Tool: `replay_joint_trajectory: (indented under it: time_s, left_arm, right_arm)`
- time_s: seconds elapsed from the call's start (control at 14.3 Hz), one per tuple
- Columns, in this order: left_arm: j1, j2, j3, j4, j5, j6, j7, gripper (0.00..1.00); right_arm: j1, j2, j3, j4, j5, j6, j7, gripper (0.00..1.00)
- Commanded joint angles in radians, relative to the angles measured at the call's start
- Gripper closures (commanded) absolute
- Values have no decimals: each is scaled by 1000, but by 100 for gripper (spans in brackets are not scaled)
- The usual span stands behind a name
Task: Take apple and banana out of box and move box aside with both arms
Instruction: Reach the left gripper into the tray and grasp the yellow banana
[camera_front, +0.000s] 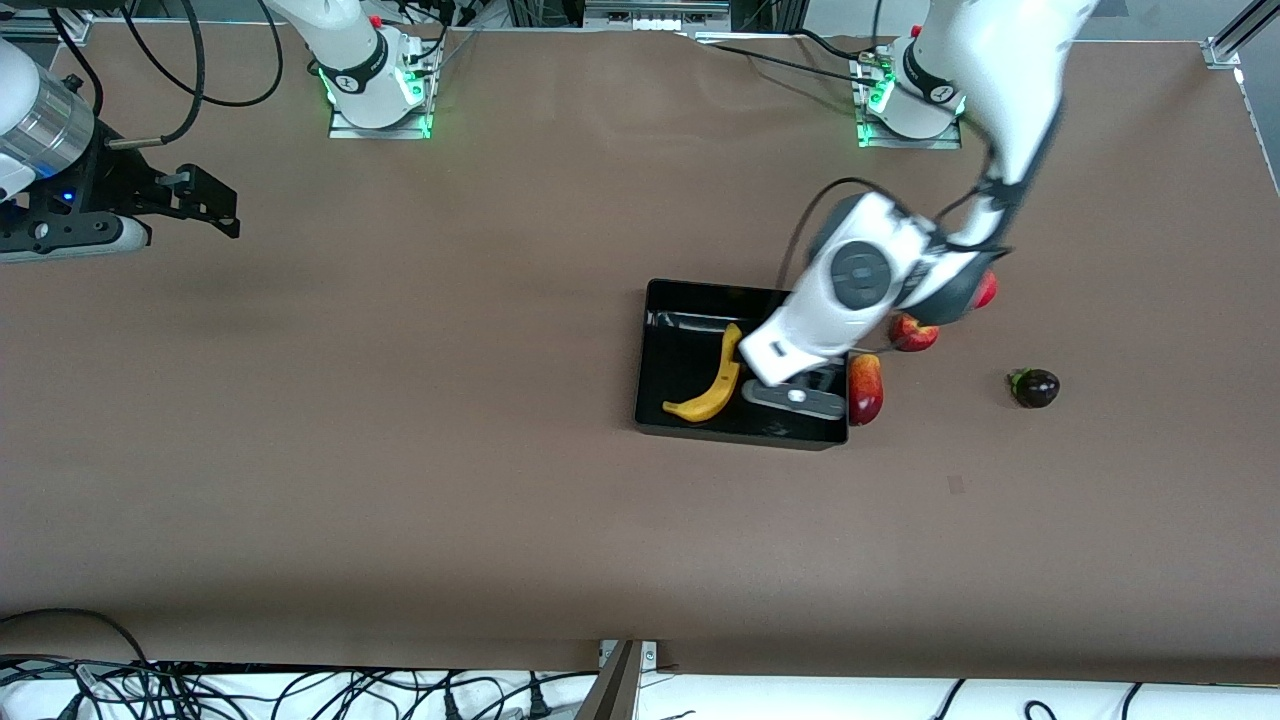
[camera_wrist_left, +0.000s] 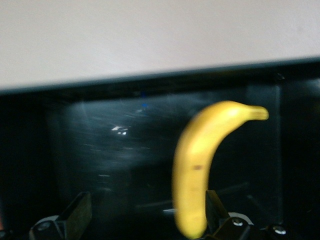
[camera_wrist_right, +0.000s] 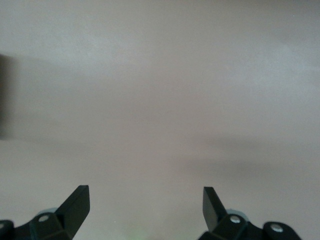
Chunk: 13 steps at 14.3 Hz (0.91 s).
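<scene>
The black tray lies mid-table. The yellow banana lies inside it, at the end toward the right arm. My left gripper hangs low over the tray beside the banana. In the left wrist view the gripper is open, and the banana lies on the tray floor close by one finger. A red apple with yellowish streaks lies on the table against the tray's outer wall, toward the left arm's end. My right gripper waits open over bare table.
A second red fruit lies by the tray's corner under the left arm. A third is mostly hidden by the arm. A dark purple fruit with a green stem lies farther toward the left arm's end.
</scene>
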Motion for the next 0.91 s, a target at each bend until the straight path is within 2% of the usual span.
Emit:
replay_joint_trajectory:
  time_s: [0.0,0.21,0.28,0.35,0.42,0.49,0.7,0.84]
  left_arm:
    - [-49,102,13,64,22,44,-94,0]
    - [-90,136,15,57,62,71,-186,0]
    - [-98,142,15,58,76,75,-222,13]
    - [-95,140,15,55,79,75,-232,60]
    - [-90,144,15,53,85,75,-230,96]
    - [-92,144,15,52,85,74,-237,100]
    - [-81,128,13,55,85,60,-240,100]
    - [-63,81,12,64,85,25,-234,100]
  right_arm:
    - [-6,3,5,13,-15,-7,-6,0]
    - [-8,3,5,14,-15,-7,-6,0]
    - [-8,3,5,13,-15,-7,-6,0]
    - [-8,3,5,14,-15,-7,-6,0]
    - [-8,3,5,13,-15,-7,-6,0]
    - [-8,3,5,14,-15,-7,-6,0]
    - [-8,3,5,13,-15,-7,-6,0]
    - [-8,3,5,13,-15,-7,-6,0]
